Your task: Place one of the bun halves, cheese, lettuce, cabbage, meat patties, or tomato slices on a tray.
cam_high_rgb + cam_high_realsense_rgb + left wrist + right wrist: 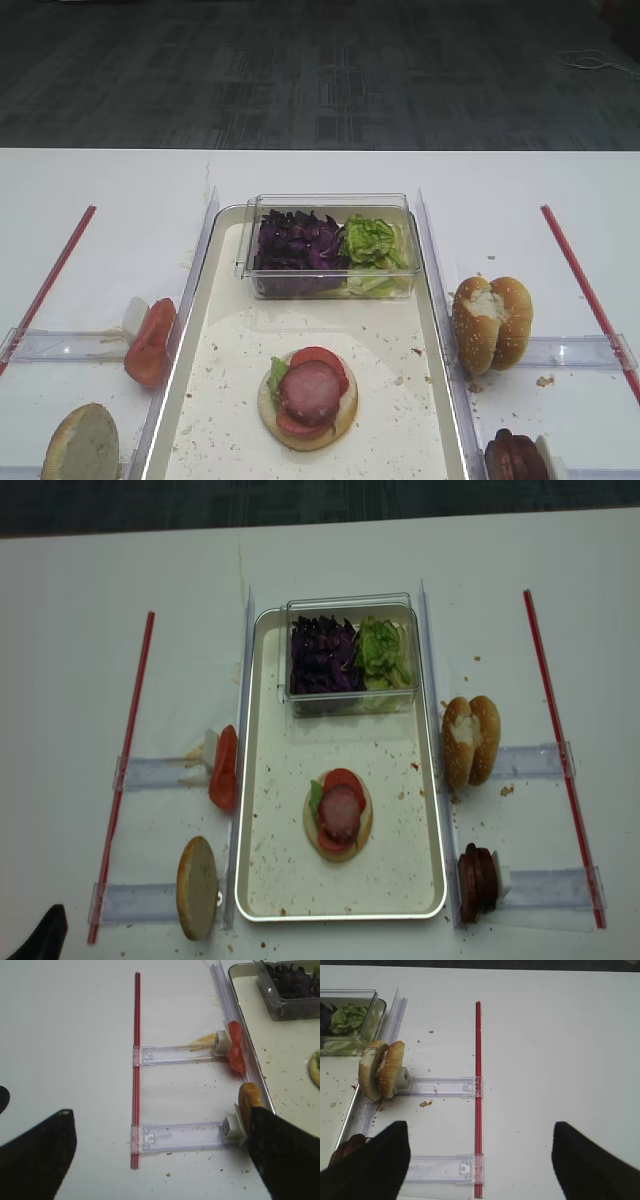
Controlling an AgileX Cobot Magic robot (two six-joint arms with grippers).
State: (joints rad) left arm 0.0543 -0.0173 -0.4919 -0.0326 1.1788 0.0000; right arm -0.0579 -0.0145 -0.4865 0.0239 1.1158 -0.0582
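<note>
Two containers on table (pixel 330 560). Tray (pixel 268 880), centre: at 12 o'clock, clear box (pixel 350 702) with cabbage (pixel 322 658) left, lettuce (pixel 383 650) right; toward 6 o'clock, bun half (pixel 338 848) stacked with lettuce, tomato slice (pixel 343 777), meat patty (pixel 340 810). Right end effector (pixel 480 1160) released, holding nothing. Left end effector (pixel 160 1152) spread wide, holding nothing.

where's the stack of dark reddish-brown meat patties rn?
The dark reddish-brown meat patties stand on edge outside the cream-white tray's right rim, near its front corner, below the sesame bun halves.
</note>
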